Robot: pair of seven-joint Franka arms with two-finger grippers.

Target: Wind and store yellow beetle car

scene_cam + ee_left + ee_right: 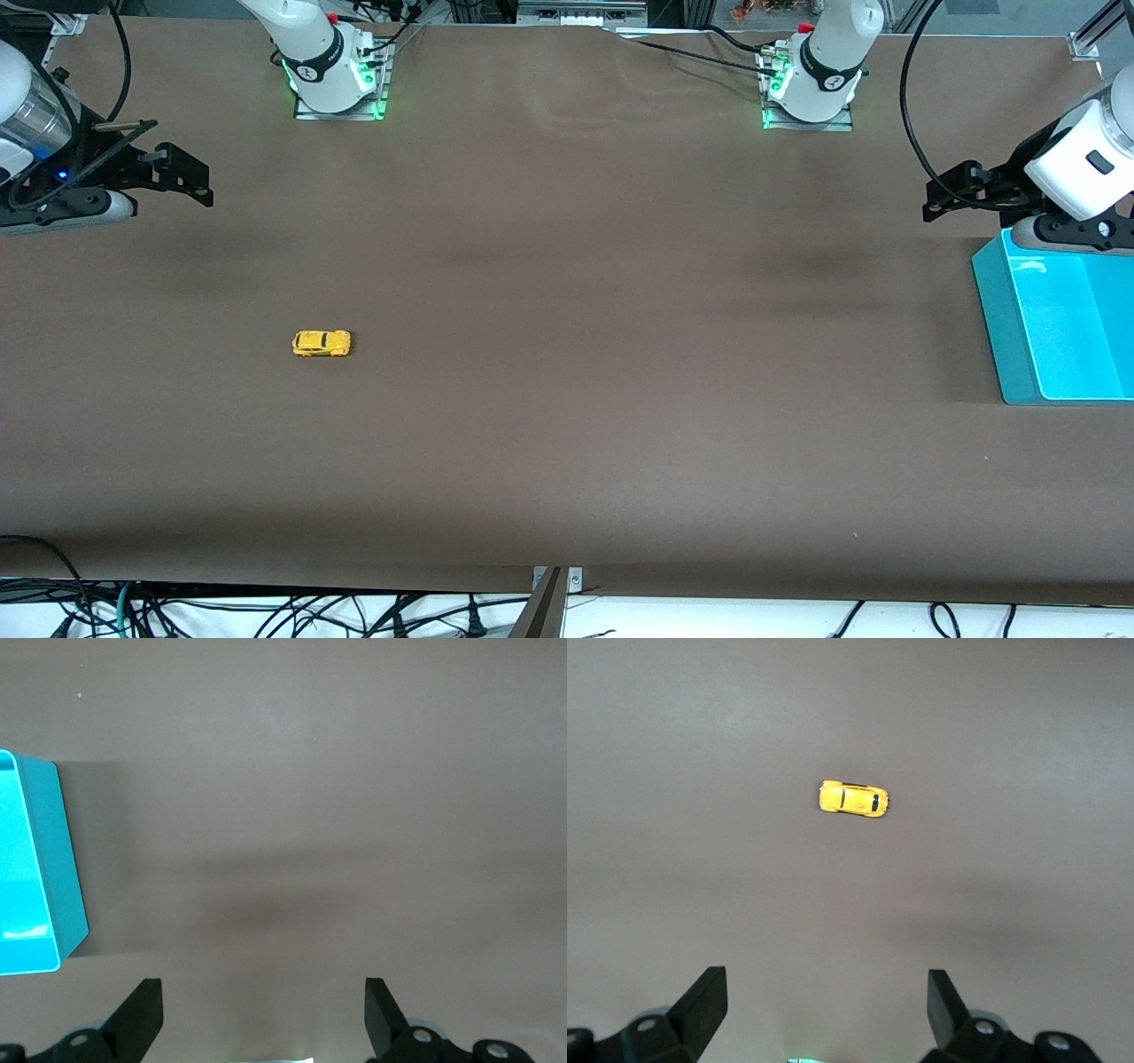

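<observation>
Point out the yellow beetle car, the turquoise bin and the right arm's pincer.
yellow beetle car (322, 343): front view, on its roof.
turquoise bin (999, 312): front view, on its outer side wall.
right pincer (826, 1003): right wrist view, midway between its open fingertips.

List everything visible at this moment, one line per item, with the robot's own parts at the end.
yellow beetle car: one, bright yellow with dark windows, on its wheels on the table toward the right arm's end, untouched.
bin: one, turquoise, open-topped, at the left arm's end of the table, nothing seen inside it.
table: one, brown cover, carries the car and the bin.
cables: several, dark, below the table edge nearest the front camera.
right gripper: one, black, fingers open, raised over bare table at the right arm's end, waiting.
left gripper: one, black, fingers open, raised beside the bin's edge.
</observation>
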